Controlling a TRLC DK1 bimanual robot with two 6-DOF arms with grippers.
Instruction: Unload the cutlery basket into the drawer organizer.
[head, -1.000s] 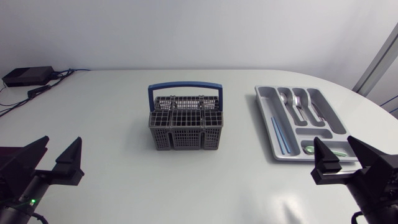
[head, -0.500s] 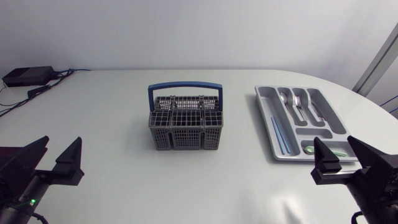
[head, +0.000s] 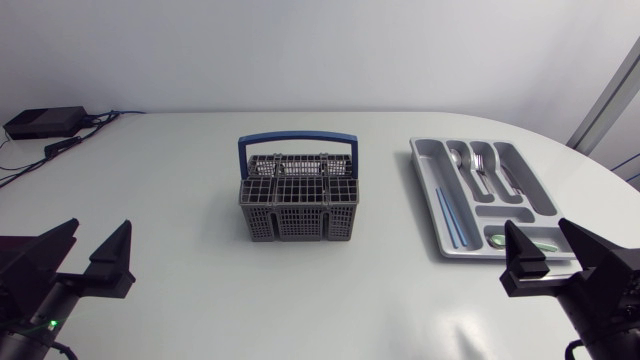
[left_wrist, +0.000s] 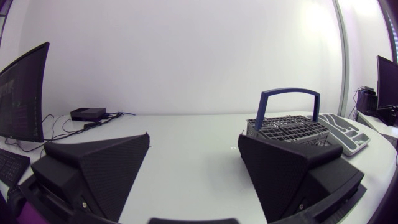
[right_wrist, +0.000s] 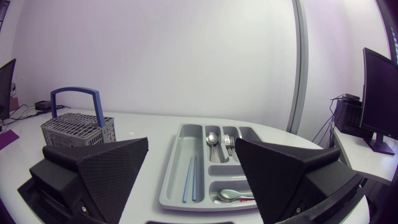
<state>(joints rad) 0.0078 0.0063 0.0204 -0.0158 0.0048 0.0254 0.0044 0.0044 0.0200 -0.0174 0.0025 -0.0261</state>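
The grey cutlery basket (head: 297, 198) with a blue handle stands mid-table; no cutlery shows in it. It appears ahead of my left gripper (left_wrist: 194, 163) as the basket (left_wrist: 287, 127). The grey drawer organizer (head: 438, 205) lies to the right, holding spoons and a fork (head: 478, 167), blue chopsticks (head: 447, 217) and a green-handled piece (head: 522, 241). In the right wrist view the organizer (right_wrist: 175, 169) lies just ahead of my right gripper (right_wrist: 191, 171), the basket (right_wrist: 78, 126) farther off to the side. My left gripper (head: 88, 253) is open at the near left edge, my right gripper (head: 552, 252) open at the near right, both holding nothing.
A black box (head: 44, 122) with cables sits at the table's far left corner. The organizer's near end lies close to my right gripper's fingers.
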